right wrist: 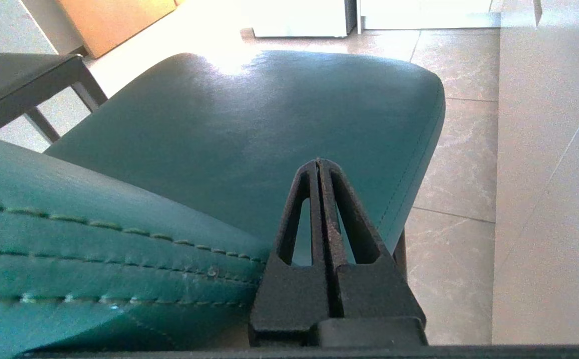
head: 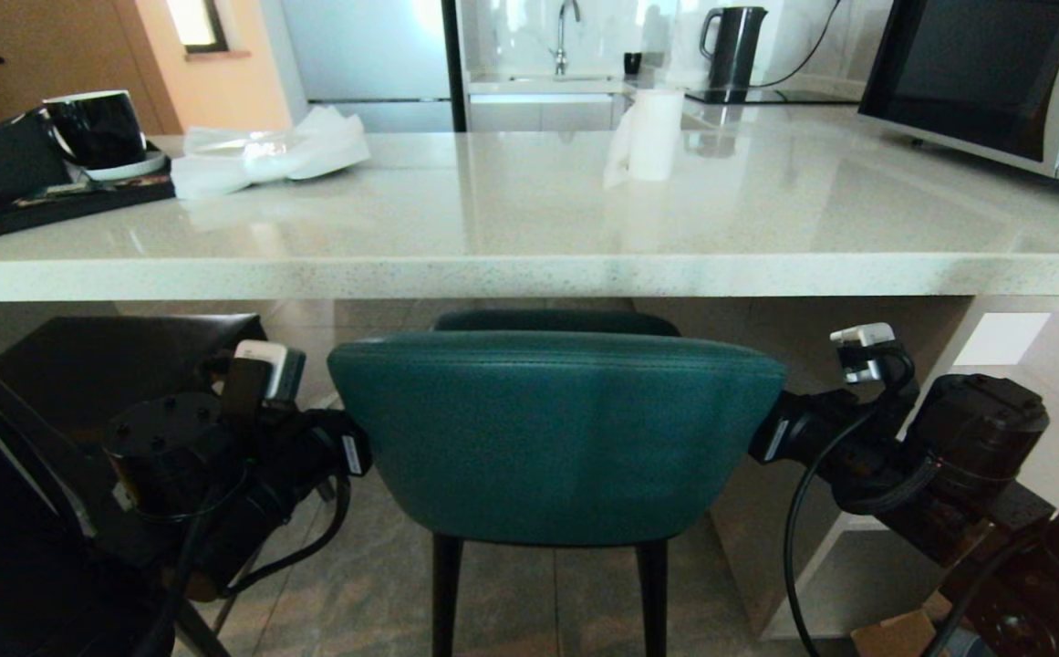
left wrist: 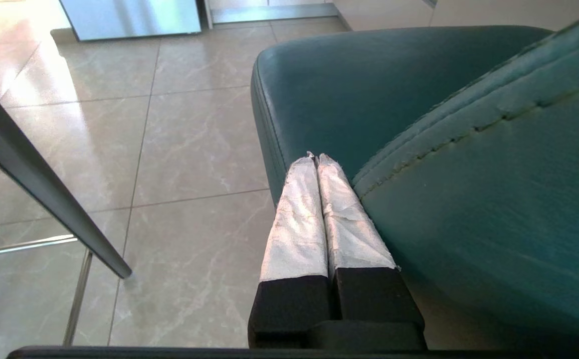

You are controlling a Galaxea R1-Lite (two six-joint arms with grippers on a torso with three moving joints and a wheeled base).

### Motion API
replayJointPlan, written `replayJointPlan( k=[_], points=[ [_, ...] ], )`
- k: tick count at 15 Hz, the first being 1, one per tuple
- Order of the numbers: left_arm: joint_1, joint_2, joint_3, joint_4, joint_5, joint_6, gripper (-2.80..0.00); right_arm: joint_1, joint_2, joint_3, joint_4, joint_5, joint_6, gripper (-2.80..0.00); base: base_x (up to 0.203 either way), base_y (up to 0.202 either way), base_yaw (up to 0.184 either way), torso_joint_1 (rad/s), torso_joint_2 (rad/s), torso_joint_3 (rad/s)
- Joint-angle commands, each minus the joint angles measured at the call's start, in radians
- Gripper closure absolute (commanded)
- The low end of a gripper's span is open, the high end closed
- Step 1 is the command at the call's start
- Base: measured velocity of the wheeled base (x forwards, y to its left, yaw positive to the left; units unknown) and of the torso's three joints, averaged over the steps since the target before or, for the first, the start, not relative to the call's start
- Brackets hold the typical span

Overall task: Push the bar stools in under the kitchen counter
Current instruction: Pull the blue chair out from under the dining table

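Bench point(head: 529, 265): white slab, front edge overhanging. Teal stool point(head: 555, 438): seat partly beneath the slab, backrest clear of the edge; judged part-way in. Grey stool point(head: 119, 360): left of it, under the slab, seemingly done. Left end effector point(left wrist: 316, 158): fingers pressed together, empty, against the teal back's side. Right end effector point(right wrist: 317, 163): likewise closed, empty, at the opposite side.

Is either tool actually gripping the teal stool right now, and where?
Neither. The left tool and right tool are both shut with nothing between them, flanking the teal stool's backrest.
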Motion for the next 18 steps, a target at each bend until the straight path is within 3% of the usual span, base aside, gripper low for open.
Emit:
replayJointPlan(
  k=[1, 4, 18],
  points=[
    [-0.042, -0.009, 0.002, -0.019, -0.003, -0.001, 0.00, 0.002, -0.008, 0.003, -0.012, 0.000, 0.001, 0.00, 0.000, 0.000, 0.000, 0.000, 0.00, 0.000],
    [-0.049, -0.010, -0.019, -0.017, -0.003, 0.004, 0.00, 0.002, -0.016, 0.008, -0.012, 0.000, -0.014, 0.00, -0.049, 0.000, 0.000, 0.000, 0.00, 0.001],
    [-0.070, -0.017, 0.004, -0.016, 0.000, 0.004, 0.00, 0.021, -0.016, -0.006, -0.012, -0.008, -0.035, 0.00, -0.195, 0.000, -0.002, 0.002, 0.00, 0.001]
  ],
)
